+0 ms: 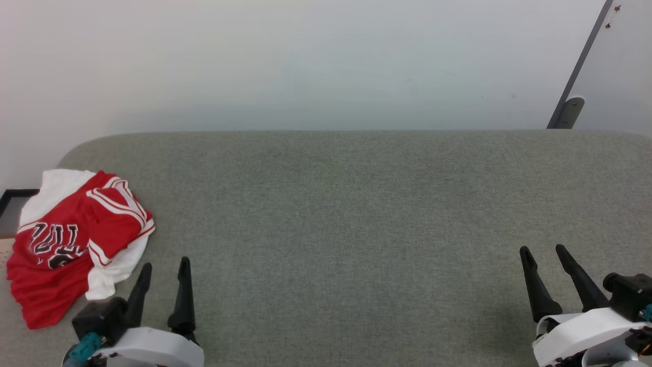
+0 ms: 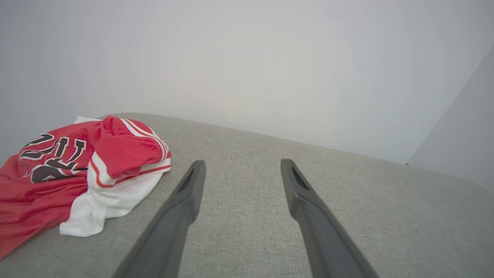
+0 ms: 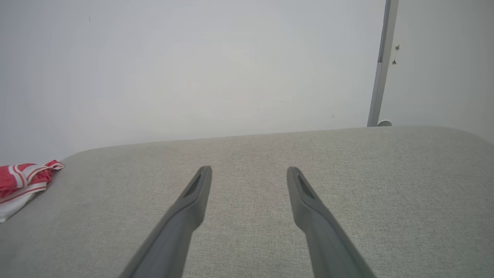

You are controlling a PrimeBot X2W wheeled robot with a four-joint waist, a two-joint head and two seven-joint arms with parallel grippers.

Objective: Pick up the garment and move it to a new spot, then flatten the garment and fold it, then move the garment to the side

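Note:
The garment, a red jersey with white sleeves, striped trim and black lettering, lies crumpled at the far left of the grey cloth-covered table. In the left wrist view the garment sits left of the fingers, apart from them. My left gripper stands open at the lower left, just right of the garment's white sleeve, holding nothing. At the lower right, far from the garment, my right gripper is open and empty. The right wrist view catches the garment's striped edge at its left border.
A white wall rises behind the table's rounded far edge. A grey metal post with a bracket stands at the back right. A dark frame edge peeks out beyond the table's left side, behind the garment.

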